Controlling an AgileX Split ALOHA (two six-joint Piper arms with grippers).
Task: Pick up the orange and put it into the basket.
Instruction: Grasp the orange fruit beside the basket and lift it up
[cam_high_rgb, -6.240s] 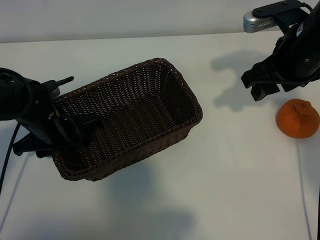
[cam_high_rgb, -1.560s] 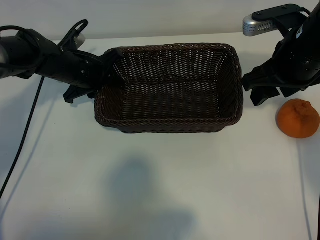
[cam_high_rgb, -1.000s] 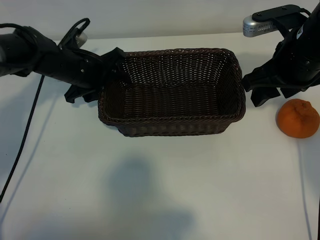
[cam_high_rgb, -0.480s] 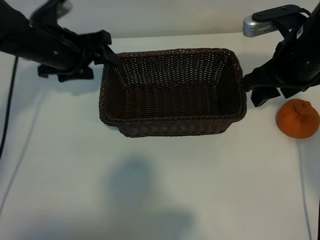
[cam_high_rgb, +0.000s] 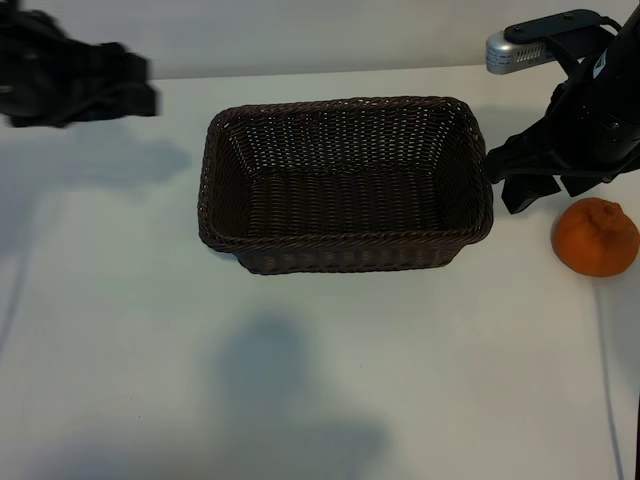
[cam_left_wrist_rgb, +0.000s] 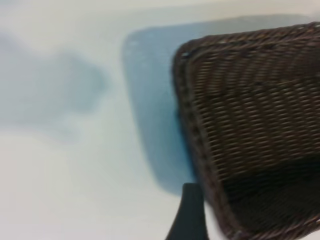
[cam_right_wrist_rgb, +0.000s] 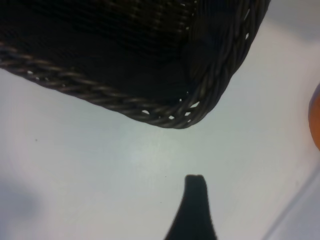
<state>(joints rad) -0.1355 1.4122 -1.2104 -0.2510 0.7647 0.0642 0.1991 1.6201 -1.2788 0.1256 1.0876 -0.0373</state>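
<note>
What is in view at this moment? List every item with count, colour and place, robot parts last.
basket: one, dark brown wicker, middle of the table, nothing inside.
orange: one, orange, on the table to the right of the basket, apart from it.
table: one, white, under everything.
left gripper: one, black, raised at the far left, clear of the basket, holding nothing.
right gripper: one, black, open, between the basket's right end and the orange, holding nothing.
</note>
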